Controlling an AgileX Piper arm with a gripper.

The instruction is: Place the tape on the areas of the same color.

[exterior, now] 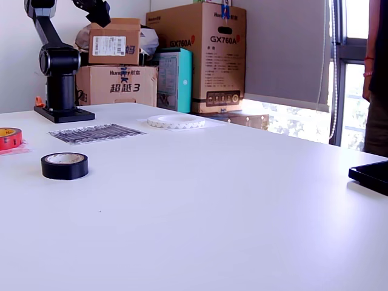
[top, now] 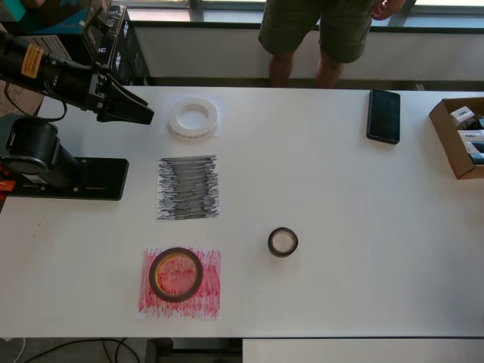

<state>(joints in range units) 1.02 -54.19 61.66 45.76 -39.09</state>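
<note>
White surface [top: 340,189] is seen broad and open at three o'clock. Black roll [top: 283,242] is laid flat, hole up, on bare surface at five o'clock of the black-scribbled sheet [top: 188,187]. Gripper [top: 142,115] is held aloft at ten o'clock, open, nothing gripped.

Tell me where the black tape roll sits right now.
In the overhead view the black roll lies on bare table, right of the red-scribbled sheet and below-right of the black-scribbled sheet, touching neither.
</note>
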